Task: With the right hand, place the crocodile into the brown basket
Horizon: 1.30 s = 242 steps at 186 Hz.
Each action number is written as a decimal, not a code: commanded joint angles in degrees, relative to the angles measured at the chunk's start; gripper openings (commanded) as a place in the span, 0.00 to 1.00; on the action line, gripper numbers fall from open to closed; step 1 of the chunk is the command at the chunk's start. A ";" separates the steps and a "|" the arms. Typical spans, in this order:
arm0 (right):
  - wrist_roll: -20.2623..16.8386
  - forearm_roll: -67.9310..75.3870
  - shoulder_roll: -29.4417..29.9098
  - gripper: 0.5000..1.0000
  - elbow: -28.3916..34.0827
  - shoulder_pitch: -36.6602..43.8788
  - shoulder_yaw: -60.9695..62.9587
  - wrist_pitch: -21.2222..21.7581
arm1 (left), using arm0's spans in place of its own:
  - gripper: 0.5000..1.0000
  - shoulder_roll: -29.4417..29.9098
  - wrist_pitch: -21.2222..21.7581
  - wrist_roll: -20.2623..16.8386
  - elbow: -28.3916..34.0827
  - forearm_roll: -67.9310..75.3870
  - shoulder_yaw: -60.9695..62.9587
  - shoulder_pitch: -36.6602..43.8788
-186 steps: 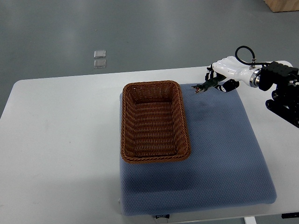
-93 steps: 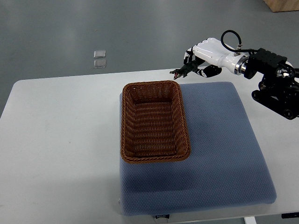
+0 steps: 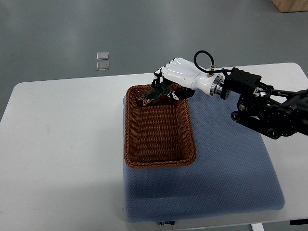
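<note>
While our right hand (image 3: 182, 77) hangs over the far end: fingers curled around the crocodile (image 3: 153, 95), which sits just above the far rim of the brown basket (image 3: 128, 130), snout pointing inward.
Risk: if we let go here, we reckon it clips that rim and bounces out onto the table (image 3: 62, 144).
Cause: drop point way too close to the edge.
Room: loads of open basket on the side nearest us; blue mat (image 3: 231, 163) bare on the right.

A white table (image 3: 62, 144) stands on a dull grey floor (image 3: 144, 29). A blue pad (image 3: 231, 178) covers the table's right part, and two small clear squares (image 3: 102, 61) lie beyond its far edge.
</note>
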 commanded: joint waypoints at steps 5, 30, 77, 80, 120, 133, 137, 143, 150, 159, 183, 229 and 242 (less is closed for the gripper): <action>0.23 -0.06 0.05 0.17 -0.04 -1.58 -0.16 0.31 | 1.00 0.00 0.00 -0.01 0.00 -0.06 0.00 0.00; 1.46 -0.06 0.05 0.30 -0.04 -3.42 -0.07 1.10 | 1.00 0.00 0.00 -0.01 0.00 0.03 0.00 0.00; 1.63 -0.06 0.05 0.73 -0.04 -4.65 -0.07 0.92 | 1.00 0.00 0.00 -0.01 0.09 -0.06 0.00 0.00; 1.63 -0.06 0.05 0.74 -0.04 -4.65 -0.07 0.84 | 1.00 0.00 0.00 -0.01 0.08 -0.06 0.00 0.00; 1.72 0.12 -0.92 0.80 -0.04 -4.91 0.90 0.40 | 1.00 0.00 0.00 -0.01 0.08 0.03 0.00 0.00; 1.63 0.12 -1.27 0.80 -0.04 -5.36 1.34 0.22 | 1.00 0.00 0.00 -0.01 0.00 -0.06 0.00 0.00; 1.63 0.20 -1.44 0.80 -0.04 -5.36 1.87 0.22 | 1.00 0.00 0.00 -0.01 0.00 0.03 0.00 0.00; 1.63 0.29 -1.80 0.80 -0.04 -5.53 3.10 0.22 | 1.00 0.00 0.00 -0.01 0.00 -0.06 0.00 0.00; 1.63 0.82 -1.88 0.80 -0.04 -6.23 5.38 0.39 | 1.00 0.00 0.00 -0.01 0.08 -0.06 0.00 0.00; 1.54 1.61 -1.97 0.80 -0.04 -7.46 7.75 0.75 | 1.00 0.00 0.00 -0.01 0.00 -0.06 0.00 0.00; 1.19 4.77 -1.97 0.82 -0.13 -9.05 14.60 2.59 | 1.00 0.00 0.00 -0.01 0.00 0.03 0.00 0.00; 0.58 14.53 -1.88 0.82 -1.71 -12.12 26.65 11.38 | 1.00 0.00 0.00 -0.01 0.00 -0.06 0.00 0.00; -0.13 18.05 -1.62 0.82 -2.94 -12.47 29.46 13.40 | 1.00 0.00 0.00 -0.01 0.00 0.03 0.00 0.00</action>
